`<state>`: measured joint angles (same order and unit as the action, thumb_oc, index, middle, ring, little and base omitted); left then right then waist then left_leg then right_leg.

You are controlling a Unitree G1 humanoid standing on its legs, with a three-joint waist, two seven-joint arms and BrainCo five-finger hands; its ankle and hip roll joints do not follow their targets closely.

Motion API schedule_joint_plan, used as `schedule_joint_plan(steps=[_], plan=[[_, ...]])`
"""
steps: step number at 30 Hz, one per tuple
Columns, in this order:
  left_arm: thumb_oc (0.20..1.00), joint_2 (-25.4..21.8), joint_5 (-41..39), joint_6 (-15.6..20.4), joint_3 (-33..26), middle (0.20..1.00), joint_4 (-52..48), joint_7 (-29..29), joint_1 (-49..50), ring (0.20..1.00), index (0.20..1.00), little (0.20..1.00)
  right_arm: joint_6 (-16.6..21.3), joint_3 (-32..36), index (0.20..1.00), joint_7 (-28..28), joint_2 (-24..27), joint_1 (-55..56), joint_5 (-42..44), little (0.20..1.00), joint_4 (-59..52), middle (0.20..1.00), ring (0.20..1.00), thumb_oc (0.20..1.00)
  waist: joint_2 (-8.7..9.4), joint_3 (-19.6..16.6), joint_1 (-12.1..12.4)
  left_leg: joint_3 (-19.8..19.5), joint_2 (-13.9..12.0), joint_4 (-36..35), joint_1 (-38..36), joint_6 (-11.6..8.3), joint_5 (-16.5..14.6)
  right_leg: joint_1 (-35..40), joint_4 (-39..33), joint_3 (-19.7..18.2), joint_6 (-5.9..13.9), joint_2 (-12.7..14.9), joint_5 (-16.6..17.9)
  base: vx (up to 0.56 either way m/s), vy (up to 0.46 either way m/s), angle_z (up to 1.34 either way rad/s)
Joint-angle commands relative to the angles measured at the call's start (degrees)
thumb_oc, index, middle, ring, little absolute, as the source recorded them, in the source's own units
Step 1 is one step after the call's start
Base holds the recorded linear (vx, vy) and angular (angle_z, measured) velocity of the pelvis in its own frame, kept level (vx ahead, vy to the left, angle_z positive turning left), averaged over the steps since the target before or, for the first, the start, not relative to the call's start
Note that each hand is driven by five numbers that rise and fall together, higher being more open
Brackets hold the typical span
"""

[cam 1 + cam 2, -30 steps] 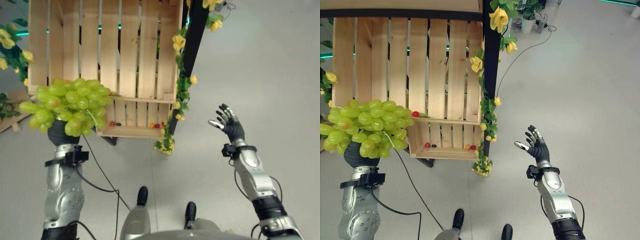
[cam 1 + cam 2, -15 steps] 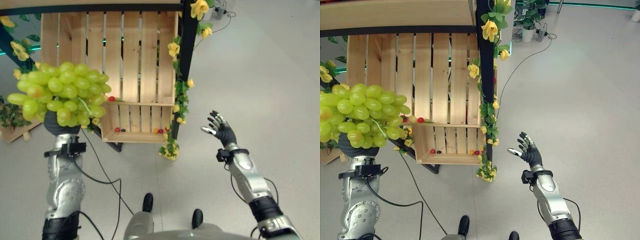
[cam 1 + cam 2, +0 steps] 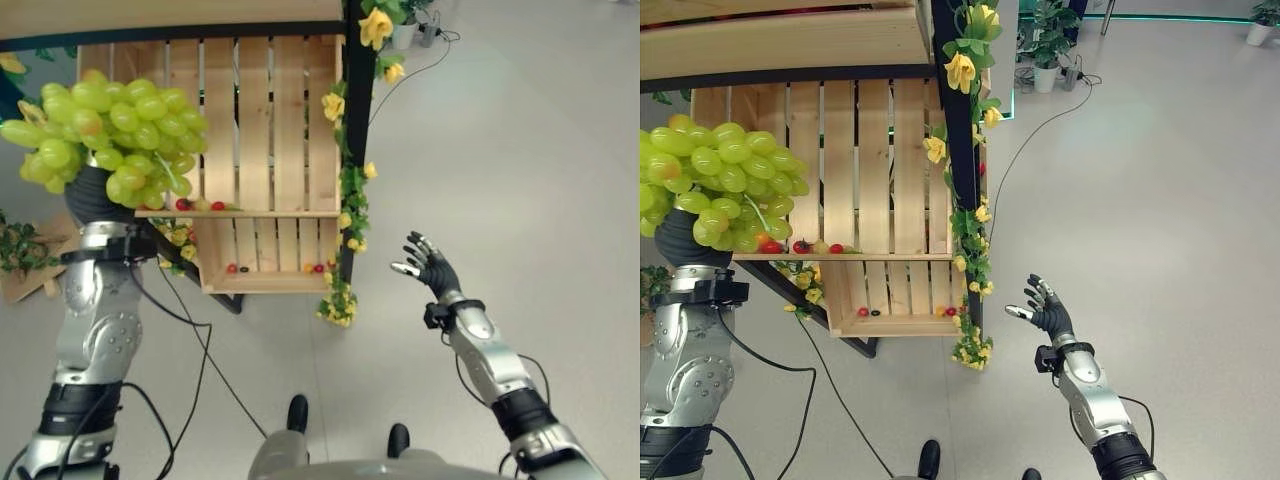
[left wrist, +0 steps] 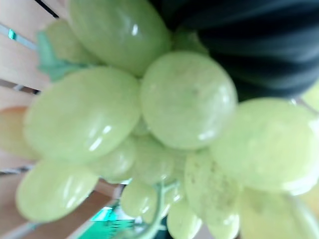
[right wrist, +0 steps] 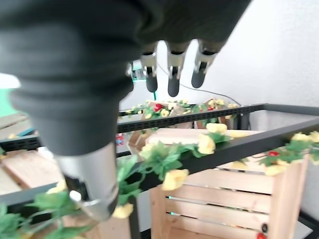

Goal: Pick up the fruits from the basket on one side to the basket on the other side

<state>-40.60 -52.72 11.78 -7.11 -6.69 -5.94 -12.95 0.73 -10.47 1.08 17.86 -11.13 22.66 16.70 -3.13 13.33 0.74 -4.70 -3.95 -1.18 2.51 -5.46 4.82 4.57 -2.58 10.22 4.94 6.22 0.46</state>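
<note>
The left hand [image 3: 96, 192] holds a bunch of green grapes [image 3: 100, 130]; its fingers are hidden under the fruit, so whether they curl round the stem cannot be told, though the bunch plainly rides on this hand. Compared with the frames a second ago, the bunch now stands higher against the wooden crate [image 3: 255, 120], level with its upper slats and beside the black frame rail [image 3: 790, 75], where before it hung at the height of the crate's lower shelf. (Part of this shift belongs to the camera, since the whole scene has slid as well.) The rise suggests the carrying step is under way: the fruit is lifted clear and has yet to reach a receiving basket, which cannot be identified here.

The right hand [image 3: 1043, 310] hangs over bare floor, well apart from the crate, fingers spread and relaxed, holding nothing; its pose is much as it was a second ago.

Small red and dark fruits lie on the middle shelf [image 3: 215, 206] and on the lower shelf [image 3: 240, 268]. A garland of yellow flowers [image 3: 962, 70] climbs the black post [image 3: 952, 180] at the crate's right edge. The frame rail and the crate's front edge lie just beside the bunch and could snag the grapes if the arm swings inward.
</note>
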Motion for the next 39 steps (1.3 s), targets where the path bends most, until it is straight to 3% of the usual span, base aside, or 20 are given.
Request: schedule_joint_plan(steps=[1, 8, 12, 13, 16, 17, 19, 23, 28, 32, 35, 37, 39], plan=[[0.200, -3.8, 3.0, 1.8, 2.0, 0.200, 3.7, -1.1, -7.7, 0.200, 0.200, 0.200, 1.7, -1.3, 1.000, 0.2, -0.2, -2.5, 1.6, 1.000, -2.1, 1.000, 1.000, 1.000, 2.08, -3.5, -1.3, 1.6, -1.8, 7.8, 0.2, -2.02, -11.8, -0.5, 5.2, 0.3, 2.92, 3.8, -8.9, 0.01, 0.001, -0.06], [0.200, -7.2, 8.0, 0.7, 7.1, 0.200, 12.5, -3.8, -15.5, 0.200, 0.200, 0.200, 1.5, -2.3, 1.000, 1.2, -0.1, -3.5, 1.7, 1.000, -1.8, 1.000, 1.000, 1.000, 2.48, -3.2, -2.1, 2.0, -2.1, 7.8, 0.5, -2.11, -11.6, -1.3, 5.6, -0.1, 3.16, 3.8, -8.8, 0.00, 0.000, -0.07], [0.200, -11.8, 18.8, -0.5, 12.1, 0.200, 19.9, -7.1, -24.6, 0.200, 0.200, 0.200, 1.7, -3.2, 1.000, 1.9, -0.1, -4.3, 1.8, 1.000, -0.7, 1.000, 1.000, 1.000, 2.71, -3.0, -2.4, 2.1, -2.2, 8.3, 1.1, -2.18, -11.6, -1.8, 6.0, -0.2, 3.35, 3.7, -8.9, -0.01, -0.001, -0.03], [0.200, -11.0, 18.3, -0.2, 13.0, 0.200, 21.4, -8.4, -26.2, 0.200, 0.200, 0.200, 1.7, -3.5, 1.000, 1.8, 0.0, -4.6, 1.8, 1.000, -0.8, 1.000, 1.000, 1.000, 2.80, -2.8, -2.6, 2.1, -2.2, 8.4, 1.2, -2.18, -11.6, -1.9, 6.0, -0.2, 3.38, 3.7, -8.9, 0.00, 0.000, 0.00], [0.200, -16.5, 38.3, -4.7, 18.8, 0.200, 26.0, -12.6, -34.8, 0.200, 0.200, 0.200, 2.3, -4.1, 1.000, 2.2, 0.3, -4.6, 1.8, 1.000, -0.3, 1.000, 1.000, 1.000, 2.87, -2.7, -3.0, 2.2, -2.4, 8.7, 1.5, -2.24, -11.7, -2.2, 6.5, -0.3, 3.57, 3.7, -9.0, 0.00, 0.000, 0.00], [1.000, -19.1, 51.9, -8.5, 22.5, 1.000, 26.9, -17.8, -39.9, 1.000, 1.000, 1.000, 3.1, -4.6, 1.000, 2.6, 0.5, -4.6, 1.6, 1.000, -0.3, 1.000, 1.000, 1.000, 2.89, -2.6, -3.2, 2.3, -2.5, 9.0, 1.5, -2.33, -12.2, -2.2, 6.8, -0.2, 3.68, 3.6, -9.4, 0.00, 0.000, 0.00], [1.000, -19.0, 67.3, -13.5, 27.8, 1.000, 27.2, -20.7, -46.0, 1.000, 1.000, 1.000, 3.6, -4.0, 1.000, 3.5, 1.9, -5.3, 2.0, 1.000, -1.4, 1.000, 1.000, 1.000, 3.36, -2.3, -3.1, 2.3, -2.7, 9.1, 2.1, -2.31, -11.9, -3.0, 7.1, -0.1, 3.78, 3.6, -9.2, -0.02, -0.007, 0.02], [1.000, -20.8, 71.3, -13.7, 25.1, 1.000, 24.4, -19.8, -43.4, 1.000, 1.000, 1.000, 3.1, -2.8, 1.000, 2.9, 2.4, -4.3, 2.9, 1.000, -3.0, 1.000, 1.000, 1.000, 3.57, -2.2, -2.9, 2.5, -2.9, 9.3, 2.0, -2.38, -12.1, -3.1, 7.3, -0.2, 3.72, 3.6, -9.5, 0.00, -0.006, 0.01], [1.000, -20.5, 70.0, -12.3, 21.7, 1.000, 22.8, -19.3, -39.6, 1.000, 1.000, 1.000, 3.0, -2.7, 1.000, 2.7, 2.2, -3.9, 3.1, 1.000, -2.8, 1.000, 1.000, 1.000, 3.50, -2.2, -2.7, 2.6, -3.0, 9.0, 1.9, -2.53, -12.0, -2.9, 7.0, -0.3, 3.63, 3.4, -9.4, 0.01, -0.003, -0.02], [1.000, -17.9, 62.4, -8.6, 10.8, 1.000, 17.8, -19.2, -27.3, 1.000, 1.000, 1.000, 2.9, -1.7, 1.000, 2.3, 2.1, -2.5, 2.6, 1.000, -2.9, 1.000, 1.000, 1.000, 3.48, -2.1, -2.3, 2.7, -3.1, 8.6, 1.8, -2.66, -11.8, -2.9, 6.4, -0.3, 3.37, 3.2, -9.2, 0.01, -0.002, -0.04], [1.000, -16.9, 63.9, -8.7, 6.5, 1.000, 13.8, -20.3, -21.9, 1.000, 1.000, 1.000, 3.0, -1.6, 1.000, 2.5, 2.0, -2.0, 2.1, 1.000, -2.8, 1.000, 1.000, 1.000, 3.48, -2.2, -2.2, 2.6, -3.3, 8.4, 1.9, -2.77, -11.7, -2.9, 6.1, -0.2, 3.23, 3.1, -9.2, 0.00, -0.010, -0.04], [1.000, -17.7, 69.0, -10.4, 5.2, 1.000, 11.4, -21.6, -20.3, 1.000, 1.000, 1.000, 3.2, -1.4, 1.000, 2.6, 2.0, -1.7, 1.8, 1.000, -2.8, 1.000, 1.000, 1.000, 3.53, -2.2, -2.0, 2.6, -3.4, 8.4, 2.0, -2.80, -11.8, -2.8, 5.9, -0.2, 3.12, 3.0, -9.2, 0.00, 0.000, 0.00], [1.000, -16.2, 66.5, -8.8, 2.0, 1.000, 9.3, -20.7, -16.7, 1.000, 1.000, 1.000, 2.9, -0.5, 1.000, 2.7, 2.1, -1.4, 1.8, 1.000, -2.9, 1.000, 1.000, 1.000, 3.64, -2.2, -1.8, 2.6, -3.4, 8.3, 1.9, -2.76, -11.8, -2.7, 5.8, -0.1, 3.03, 2.9, -9.3, 0.00, 0.000, 0.00]])
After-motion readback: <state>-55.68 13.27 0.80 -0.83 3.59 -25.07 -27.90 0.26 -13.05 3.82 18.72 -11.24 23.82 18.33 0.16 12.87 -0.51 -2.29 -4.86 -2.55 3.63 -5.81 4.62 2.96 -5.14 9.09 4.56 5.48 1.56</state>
